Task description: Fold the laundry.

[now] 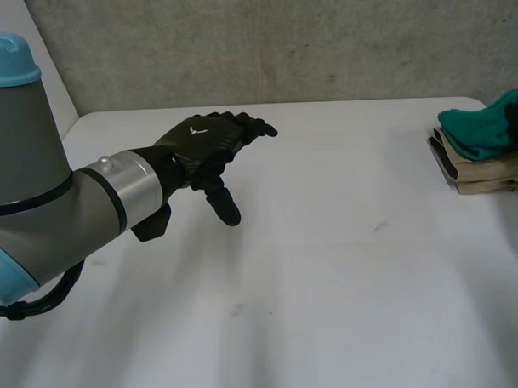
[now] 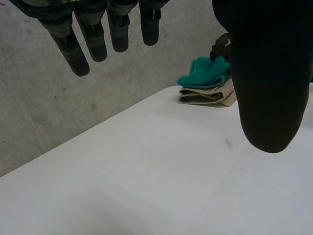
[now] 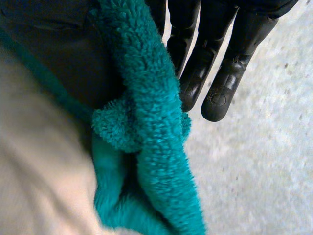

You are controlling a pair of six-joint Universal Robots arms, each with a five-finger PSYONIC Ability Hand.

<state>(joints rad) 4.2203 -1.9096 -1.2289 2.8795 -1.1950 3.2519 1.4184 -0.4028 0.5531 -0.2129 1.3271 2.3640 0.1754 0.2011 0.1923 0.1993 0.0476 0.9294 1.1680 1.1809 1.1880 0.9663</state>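
The left hand hangs over the tabletop holding nothing. Its fingers are straight and slightly spread, and its thumb points down, apart from them. Behind it the left arm reaches in over the near corner. The surface under the palm is plain white, with a faint scuff some way beyond the fingertips. Past the tabletop's far edge stands a rough grey concrete wall. Well apart from the left hand, at the far corner on the other side, sits a pile of folded laundry. A teal fleece towel lies on top of flat beige cloths, and white tabletop stretches between the left hand and the pile. The right hand is on top of that pile. In its wrist view a ridge of the towel stands up between its thumb and its straight fingers, pinched there. The fingertips reach out past the fleece over grey concrete. The beige cloth lies under and beside the towel on the thumb's side.
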